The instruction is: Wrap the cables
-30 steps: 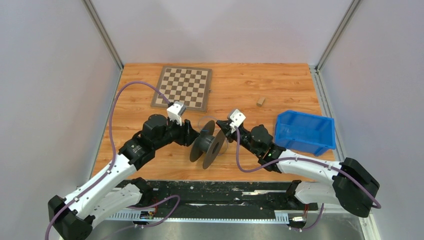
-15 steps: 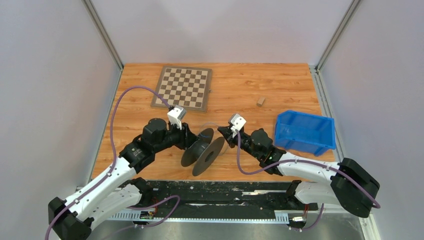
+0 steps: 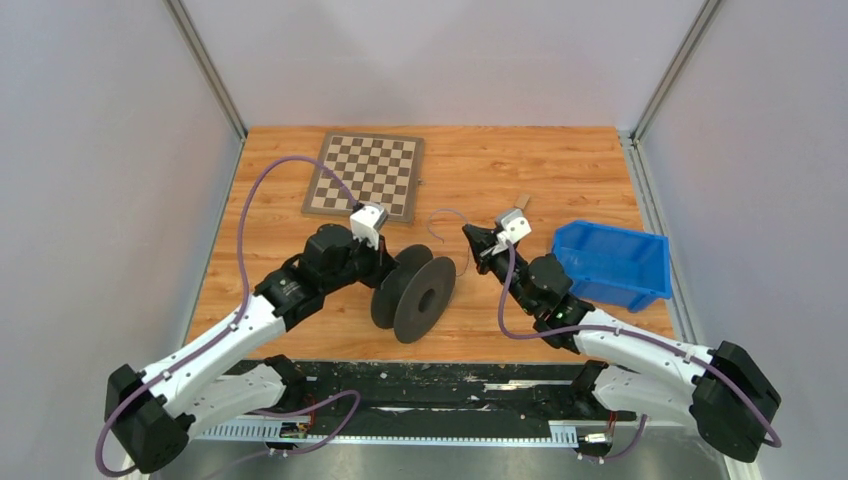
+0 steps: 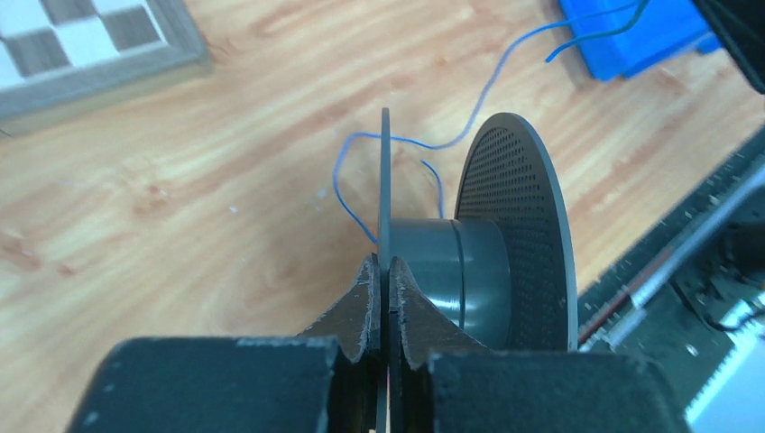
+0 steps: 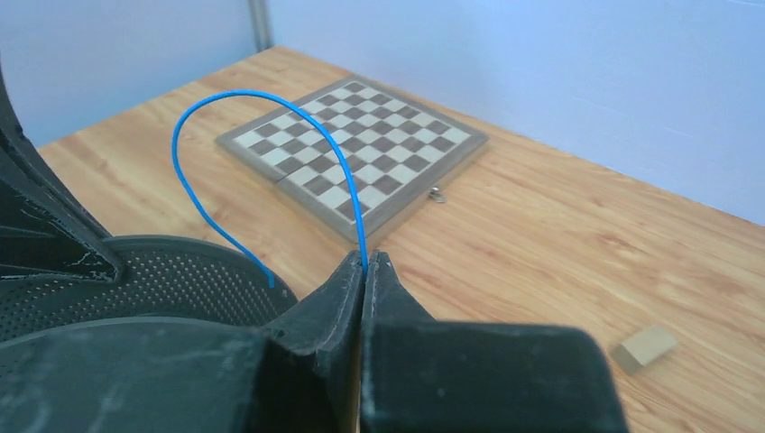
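Left wrist shows the left hand [image 4: 386, 271] clamped on the spool [image 4: 469, 271] rim to steady it, right hand [image 5: 364, 263] pinching the cable [image 5: 192, 117] for winding.

Now the thin blue flexible wire [image 5: 236, 92] arcs in a loose loop beside the dark grey plastic spool [image 3: 415, 295], reaching its hub.

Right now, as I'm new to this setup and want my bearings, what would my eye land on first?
A black spool, turned on edge, dominates mid-table, the left end effector clamped on one flange. From the right end effector, pinched shut, a thin blue cable arcs up and back toward the spool. A chessboard lies at the far left.
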